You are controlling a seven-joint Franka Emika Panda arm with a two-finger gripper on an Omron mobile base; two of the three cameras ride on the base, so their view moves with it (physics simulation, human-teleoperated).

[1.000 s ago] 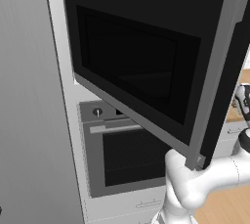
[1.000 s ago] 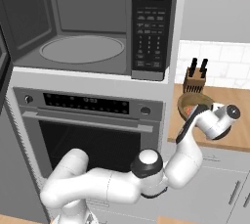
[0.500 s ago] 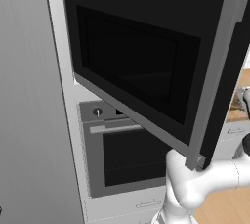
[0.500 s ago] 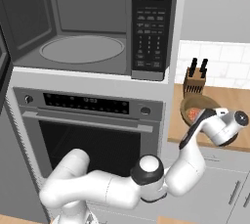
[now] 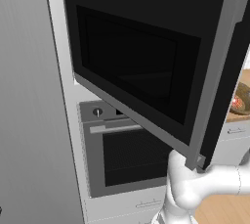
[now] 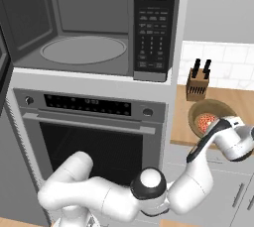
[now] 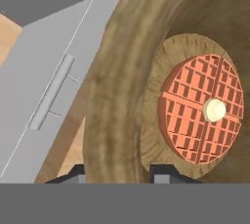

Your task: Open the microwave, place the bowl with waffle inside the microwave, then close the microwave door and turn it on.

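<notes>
**Hand holding the bowl, microwave wide open**

Microwave door (image 5: 146, 71) swung far out, dark glass and long grey bar handle (image 5: 215, 81) showing in the left base view. Microwave (image 6: 89, 23) open in the right base view, round plate (image 6: 83, 50) bare inside, button strip (image 6: 151, 28) on its right. Oven (image 6: 89, 132) right below it, shut.

Bowl (image 6: 208, 117) held by its rim above the wooden desk (image 6: 238, 102), to the right of the microwave and lower. Knife block (image 6: 197, 82) just behind the bowl, near the tiled wall. Red waffle (image 7: 200, 108) with a pale dab (image 7: 215, 109) lying flat in the bowl.

Hand (image 6: 233, 122) at the near right rim of the bowl. In the hand view, fingers apart, one tip (image 7: 78, 173) on the outside of the brown wall (image 7: 117, 100), the other on the inside. Wall held between them. Grey drawer front with bar handle (image 7: 51, 91) under the desk edge.
</notes>
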